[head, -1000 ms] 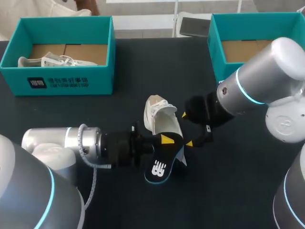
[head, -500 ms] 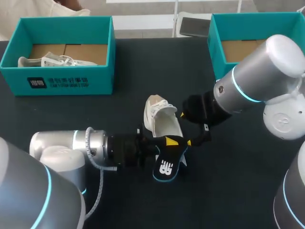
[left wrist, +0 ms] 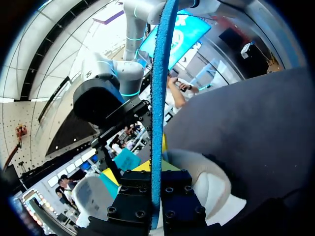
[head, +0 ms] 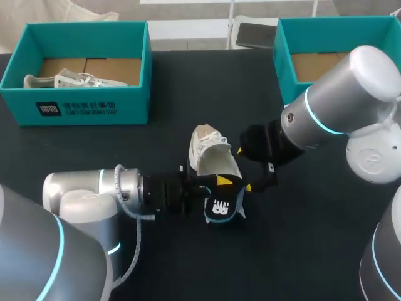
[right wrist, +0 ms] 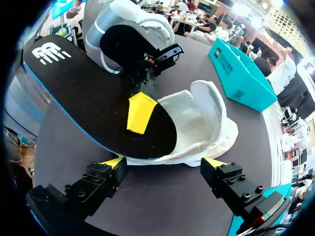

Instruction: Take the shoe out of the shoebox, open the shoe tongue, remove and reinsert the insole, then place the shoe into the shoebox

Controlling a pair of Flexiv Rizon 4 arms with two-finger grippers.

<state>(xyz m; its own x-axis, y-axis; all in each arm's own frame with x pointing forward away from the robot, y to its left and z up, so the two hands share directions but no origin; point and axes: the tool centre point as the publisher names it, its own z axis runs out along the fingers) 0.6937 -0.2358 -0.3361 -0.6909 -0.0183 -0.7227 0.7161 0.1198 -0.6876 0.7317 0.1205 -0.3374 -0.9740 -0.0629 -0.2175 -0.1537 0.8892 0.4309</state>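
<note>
A white shoe [head: 210, 153] lies on the dark table, its opening facing me. My left gripper [head: 220, 182] is shut on a black insole [head: 222, 205] with a blue edge, its front end resting in the shoe's opening. In the left wrist view the insole [left wrist: 158, 98] stands edge-on between the fingers, with the shoe [left wrist: 209, 184] just beyond. My right gripper [right wrist: 163, 162] is open, its yellow tips both to the right of the shoe [right wrist: 202, 123] and not touching it. The insole [right wrist: 88, 98] slants into the shoe, with a yellow left fingertip [right wrist: 140, 114] pressed on it.
A teal shoebox [head: 75, 106] at the back left holds another white shoe [head: 66, 80]. A second teal box [head: 285, 63] stands at the back right, close behind my right arm. Dark table surface spreads around the shoe.
My left gripper has carried the insole right and toward the shoe, turning it so its logo end now sits lower and closer in. The right arm shifted slightly, then stayed put.
</note>
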